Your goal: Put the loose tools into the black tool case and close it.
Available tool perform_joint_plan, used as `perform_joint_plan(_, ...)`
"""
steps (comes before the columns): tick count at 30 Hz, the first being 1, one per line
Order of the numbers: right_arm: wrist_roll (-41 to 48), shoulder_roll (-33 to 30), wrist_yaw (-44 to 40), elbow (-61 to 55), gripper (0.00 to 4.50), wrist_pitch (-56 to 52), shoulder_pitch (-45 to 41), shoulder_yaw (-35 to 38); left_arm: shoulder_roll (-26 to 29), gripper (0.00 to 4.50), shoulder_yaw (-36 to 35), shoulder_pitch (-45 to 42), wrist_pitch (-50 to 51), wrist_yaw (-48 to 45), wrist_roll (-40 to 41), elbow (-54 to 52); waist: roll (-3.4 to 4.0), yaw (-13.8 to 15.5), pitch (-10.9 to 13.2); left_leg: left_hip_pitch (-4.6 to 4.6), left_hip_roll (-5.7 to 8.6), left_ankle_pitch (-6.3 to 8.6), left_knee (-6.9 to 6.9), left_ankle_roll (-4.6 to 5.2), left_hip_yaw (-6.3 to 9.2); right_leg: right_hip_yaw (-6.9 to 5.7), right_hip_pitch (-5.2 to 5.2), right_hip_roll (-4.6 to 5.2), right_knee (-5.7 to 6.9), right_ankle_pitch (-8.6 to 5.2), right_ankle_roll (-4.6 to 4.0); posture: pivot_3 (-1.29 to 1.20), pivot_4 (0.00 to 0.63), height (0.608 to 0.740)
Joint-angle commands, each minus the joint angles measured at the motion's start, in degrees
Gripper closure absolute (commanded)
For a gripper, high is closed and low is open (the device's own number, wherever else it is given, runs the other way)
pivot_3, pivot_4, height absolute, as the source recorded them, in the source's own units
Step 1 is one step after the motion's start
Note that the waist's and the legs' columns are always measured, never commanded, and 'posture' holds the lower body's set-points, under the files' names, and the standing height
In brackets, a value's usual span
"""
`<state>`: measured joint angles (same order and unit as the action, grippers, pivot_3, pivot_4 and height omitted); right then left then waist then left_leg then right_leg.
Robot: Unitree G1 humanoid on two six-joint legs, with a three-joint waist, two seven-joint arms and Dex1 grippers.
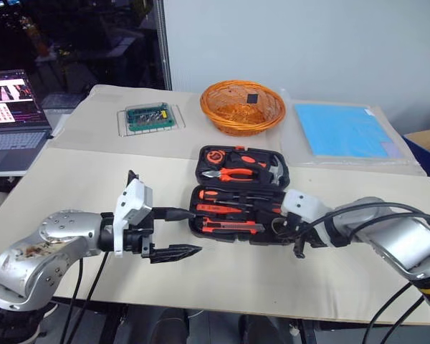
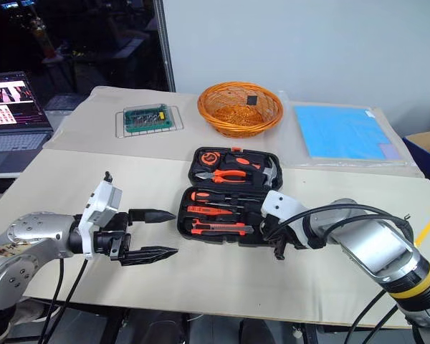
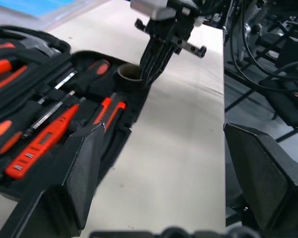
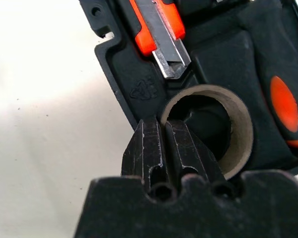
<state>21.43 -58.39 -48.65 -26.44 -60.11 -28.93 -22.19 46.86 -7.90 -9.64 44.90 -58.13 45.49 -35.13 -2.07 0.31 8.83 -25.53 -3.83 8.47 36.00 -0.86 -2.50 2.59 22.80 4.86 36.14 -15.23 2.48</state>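
**Desk:** Start with the surface, then the hands.

**Operator:** Item one: a cream-covered counter (image 1: 93,179) against a pale wall. On its far side I have an orange wicker basket (image 1: 242,106), a blue mat (image 1: 342,130) and a green circuit board (image 1: 150,117). A laptop (image 1: 13,115) sits off to the left.

**Desk:** The case?

**Operator:** Item two: the black tool case (image 1: 238,192), lying open at mid-counter, lid flat behind the base. In the lid I see orange-handled pliers (image 1: 229,174), a hammer (image 1: 272,169) and a tape measure (image 1: 214,155). In the base, the orange-and-black screwdrivers (image 1: 233,195) lie in their recesses, with the utility knife (image 1: 226,226) along the near edge. The tan tape roll (image 4: 208,129) sits in the base's near right corner, just past the knife's blade end.

**Desk:** Right hand?

**Operator:** Item three: right hand (image 4: 165,148), clenched, the two black fingers closed on the thin wall of the tape roll, one inside the ring and one outside. Its tips point down at the near rim of the tape roll, touching it. It pinches the roll's rim.

**Desk:** Left hand?

**Operator:** Item four: left hand (image 1: 178,231), released, fingers spread wide and empty. It hangs above the counter just left of the case, pointing toward it, touching nothing.
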Motion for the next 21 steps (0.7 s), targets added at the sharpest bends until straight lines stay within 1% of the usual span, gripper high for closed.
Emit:
perform_joint_plan(1, -1.64, -0.37, -2.15, 0.99, 3.63, 1.27, 0.01, -1.68, 0.35, 0.40, -1.42, 0.19, -1.14, 0.66, 1.51, -1.72, 0.00, 0.01, 0.00, 0.00, 0.00, 0.00, -0.01, 0.00, -0.06, 0.04, 0.00, 0.01, 0.01, 0.01, -0.01, 0.00, 0.150, 0.740)
perform_joint_plan(2, -1.53, -0.35, -2.93, 0.82, 3.30, 1.68, -0.02, -1.55, 0.30, 0.40, -1.44, 0.27, -1.17, 0.84, 1.47, -1.50, 0.00, 0.08, 0.00, 0.01, -0.02, 0.00, -0.01, 0.00, -0.05, 0.03, -0.02, 0.00, 0.05, 0.01, -0.01, 0.00, 0.150, 0.740)
perform_joint_plan(3, -1.53, -0.27, -3.52, 0.72, 2.88, 1.94, -0.03, -1.41, 0.28, 0.40, -1.45, 0.34, -1.20, 0.96, 1.45, -1.35, 0.00, 0.17, 0.00, 0.00, -0.01, 0.00, -0.01, 0.00, -0.04, 0.02, 0.00, 0.00, 0.05, 0.01, -0.01, 0.00, 0.150, 0.740)
perform_joint_plan(4, -1.47, 0.10, -3.61, 0.61, 2.59, 1.85, -0.14, -0.99, 0.30, 0.40, -1.45, 0.46, -1.23, 1.04, 1.37, -1.15, 0.00, 0.25, 0.00, 0.00, -0.01, 0.00, -0.01, 0.00, -0.04, 0.02, 0.02, 0.00, 0.05, 0.00, -0.01, 0.00, 0.150, 0.740)
perform_joint_plan(6, 0.08, 1.05, -4.05, -0.11, 1.87, 1.12, -0.56, 1.64, -0.22, 0.40, -1.41, 0.51, -1.08, 1.80, 1.26, -0.04, 0.00, 0.28, 0.00, -0.04, -0.01, 0.00, -0.03, 0.00, -0.05, 0.02, 0.07, 0.00, 0.04, 0.00, 0.00, 0.00, 0.150, 0.740)
perform_joint_plan(7, 2.36, 1.85, -4.42, -0.79, 1.59, 0.01, -0.79, 4.76, -0.95, 0.40, -1.37, 0.15, -0.62, 2.88, 1.34, 1.13, 0.00, 0.26, 0.00, -0.07, -0.01, 0.00, -0.05, 0.00, -0.05, 0.02, 0.04, 0.00, 0.04, 0.00, 0.00, 0.00, 0.150, 0.740)
perform_joint_plan(9, 5.57, 3.47, -4.55, -2.12, 1.59, -1.35, -1.06, 9.61, -1.95, 0.40, -1.63, -0.50, 0.66, 4.83, 1.83, 3.36, 0.00, 0.21, 0.00, -0.13, -0.01, 0.00, -0.07, 0.00, -0.06, 0.03, -0.04, -0.01, 0.07, 0.06, 0.10, 0.00, 0.150, 0.740)
perform_joint_plan(11, 9.51, 4.87, -4.27, -3.01, 1.59, -2.92, -0.87, 16.08, -4.20, 0.40, -1.13, -2.58, 1.57, 8.57, 1.17, 6.88, -0.01, 0.10, 0.02, -0.14, -0.10, 0.00, -0.06, 0.01, -0.02, 0.03, -0.01, -0.11, 0.13, 0.21, 0.32, 0.00, 0.150, 0.740)
perform_joint_plan(13, 12.87, 6.31, -3.36, -3.28, 1.59, -6.29, -0.94, 20.15, -6.03, 0.40, -0.71, -4.76, 2.22, 12.23, -0.25, 9.98, -0.01, 0.22, 0.02, -0.16, -0.09, -0.01, -0.02, 0.01, 0.07, 0.03, 0.01, -0.16, 0.26, 0.21, 0.33, 0.00, 0.150, 0.740)
perform_joint_plan(16, 16.50, 12.67, 2.23, -2.23, 1.59, -9.57, -2.32, 27.08, -10.82, 0.40, 0.22, -11.24, 1.62, 20.38, -4.07, 15.83, -0.05, 0.40, 0.04, -0.06, -0.11, -0.01, 0.07, 0.01, 0.17, 0.03, -0.16, -0.24, 0.29, 0.20, 0.32, 0.00, 0.150, 0.740)
perform_joint_plan(18, 15.17, 12.75, 3.85, -4.15, 1.59, -7.74, -1.38, 27.18, -13.12, 0.40, 0.60, -15.24, 3.11, 22.89, -4.43, 19.53, -0.08, 0.48, 0.06, -0.06, -0.11, -0.01, 0.17, 0.01, 0.25, 0.02, -0.23, -0.30, 0.32, 0.21, 0.33, 0.00, 0.150, 0.740)
perform_joint_plan(20, 14.88, 12.94, 4.90, -6.05, 1.59, -6.33, -0.46, 27.06, -14.43, 0.40, 0.97, -17.96, 3.30, 23.51, -5.01, 22.00, -0.09, 0.38, 0.06, -0.11, -0.09, -0.01, 0.23, 0.00, 0.28, 0.02, -0.21, -0.30, 0.42, 0.20, 0.34, 0.00, 0.150, 0.740)
perform_joint_plan(21, 14.74, 13.97, 6.52, -5.39, 1.59, -6.91, -0.91, 27.29, -14.85, 0.40, 2.09, -19.54, 2.55, 24.17, -6.91, 23.86, -0.09, 0.34, 0.06, -0.12, -0.09, -0.01, 0.22, 0.00, 0.27, 0.02, -0.22, -0.30, 0.40, 0.19, 0.35, 0.00, 0.150, 0.740)
